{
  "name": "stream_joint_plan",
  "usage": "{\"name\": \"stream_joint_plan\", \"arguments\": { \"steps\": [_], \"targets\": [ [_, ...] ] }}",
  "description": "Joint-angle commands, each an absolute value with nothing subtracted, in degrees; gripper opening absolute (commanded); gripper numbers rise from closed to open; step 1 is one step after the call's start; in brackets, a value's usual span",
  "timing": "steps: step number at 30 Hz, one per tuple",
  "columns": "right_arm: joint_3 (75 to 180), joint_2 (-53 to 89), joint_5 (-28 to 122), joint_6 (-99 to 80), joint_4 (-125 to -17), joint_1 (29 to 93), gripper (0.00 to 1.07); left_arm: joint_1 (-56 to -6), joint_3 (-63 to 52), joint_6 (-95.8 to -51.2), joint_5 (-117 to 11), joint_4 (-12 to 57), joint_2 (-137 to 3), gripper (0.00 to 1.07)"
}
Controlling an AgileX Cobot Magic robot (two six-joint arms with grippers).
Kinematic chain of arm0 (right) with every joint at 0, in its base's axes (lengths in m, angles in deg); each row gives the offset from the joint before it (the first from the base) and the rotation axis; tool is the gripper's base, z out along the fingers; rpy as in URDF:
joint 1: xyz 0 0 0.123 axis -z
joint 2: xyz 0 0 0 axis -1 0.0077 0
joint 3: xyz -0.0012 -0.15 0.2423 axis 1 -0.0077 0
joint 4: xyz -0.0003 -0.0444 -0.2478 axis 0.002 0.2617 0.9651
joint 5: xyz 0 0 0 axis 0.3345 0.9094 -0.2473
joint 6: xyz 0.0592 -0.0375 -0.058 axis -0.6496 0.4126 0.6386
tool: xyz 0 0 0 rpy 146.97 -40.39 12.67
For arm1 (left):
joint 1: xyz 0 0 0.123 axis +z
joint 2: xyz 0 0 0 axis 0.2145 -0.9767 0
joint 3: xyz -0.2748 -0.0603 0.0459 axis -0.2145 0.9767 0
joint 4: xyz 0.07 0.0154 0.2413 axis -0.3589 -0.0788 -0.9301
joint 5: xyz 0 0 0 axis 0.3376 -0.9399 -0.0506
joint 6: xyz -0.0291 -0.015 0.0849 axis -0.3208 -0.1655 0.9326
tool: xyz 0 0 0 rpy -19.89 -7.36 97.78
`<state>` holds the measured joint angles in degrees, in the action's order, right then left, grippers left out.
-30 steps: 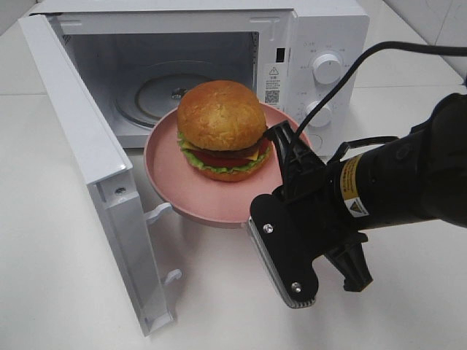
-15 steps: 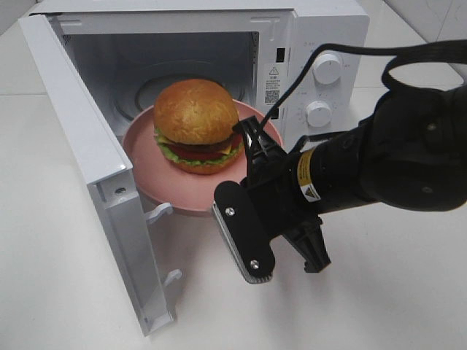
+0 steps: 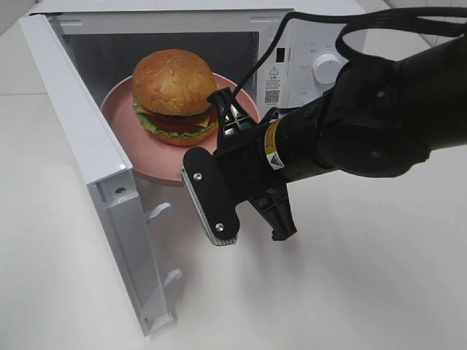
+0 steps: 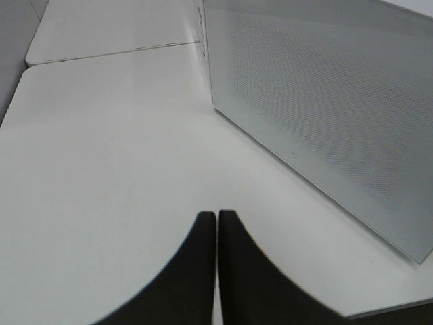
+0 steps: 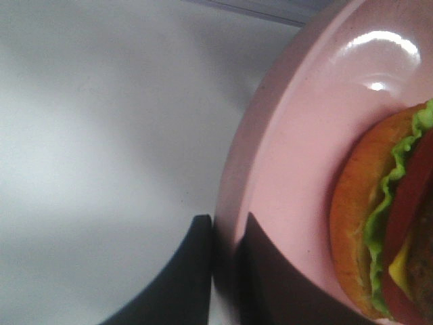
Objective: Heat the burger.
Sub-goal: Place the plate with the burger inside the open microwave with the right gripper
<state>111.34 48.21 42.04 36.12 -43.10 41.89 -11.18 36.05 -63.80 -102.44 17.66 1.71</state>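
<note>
The burger (image 3: pixel 174 89), with a golden bun, lettuce, tomato and cheese, rides on a round pink plate (image 3: pixel 130 149). The plate is held in the mouth of the open white microwave (image 3: pixel 306 29), partly inside the cavity and above its floor. My right gripper (image 3: pixel 220 100) is shut on the plate's near right rim. In the right wrist view the two dark fingers of the right gripper (image 5: pixel 225 271) pinch the plate rim (image 5: pixel 270 156), and the burger (image 5: pixel 389 223) is just beyond them. My left gripper (image 4: pixel 216 267) is shut on nothing, high over the table beside the door's outer face.
The microwave door (image 3: pixel 87 171) swings open to the left, its latch hooks (image 3: pixel 159 213) pointing at the plate. Its perforated outer panel (image 4: pixel 325 101) takes up the upper right of the left wrist view. Two knobs (image 3: pixel 326 67) sit on the microwave's right panel. White tabletop (image 3: pixel 350 292) lies in front.
My right arm has carried the plate and burger back and to the left, from in front of the microwave into its opening. The grip on the rim is unchanged.
</note>
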Motion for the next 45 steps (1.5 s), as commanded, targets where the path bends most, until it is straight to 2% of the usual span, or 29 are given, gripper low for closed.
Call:
{"name": "stream_joint_plan", "arguments": {
  "steps": [1,28,35,40,42,45],
  "targets": [
    [113.17,48.27,44.73,37.38,-42.35,41.83,0.0,-11.07,36.05,-63.63,-102.04,17.77,2.74,0.0],
    [118.39,52.74,42.49,37.04,-42.75,42.52,0.0,-11.07,36.05,-63.63,-102.04,17.77,2.74,0.0],
    [122.57,52.74,37.22,40.82,-50.37,44.18,0.0,-11.07,36.05,-63.63,-102.04,17.77,2.74,0.0],
    [124.69,52.79,32.64,50.62,-59.31,44.18,0.0,-11.07,36.05,-63.63,-102.04,17.77,2.74,0.0],
    [125.95,52.79,30.58,57.26,-66.24,44.47,0.0,-11.07,36.05,-63.63,-102.04,17.77,2.74,0.0],
    [126.69,52.79,30.06,61.73,-69.8,44.47,0.0,-11.07,36.05,-63.63,-102.04,17.77,2.74,0.0]
  ]
}}
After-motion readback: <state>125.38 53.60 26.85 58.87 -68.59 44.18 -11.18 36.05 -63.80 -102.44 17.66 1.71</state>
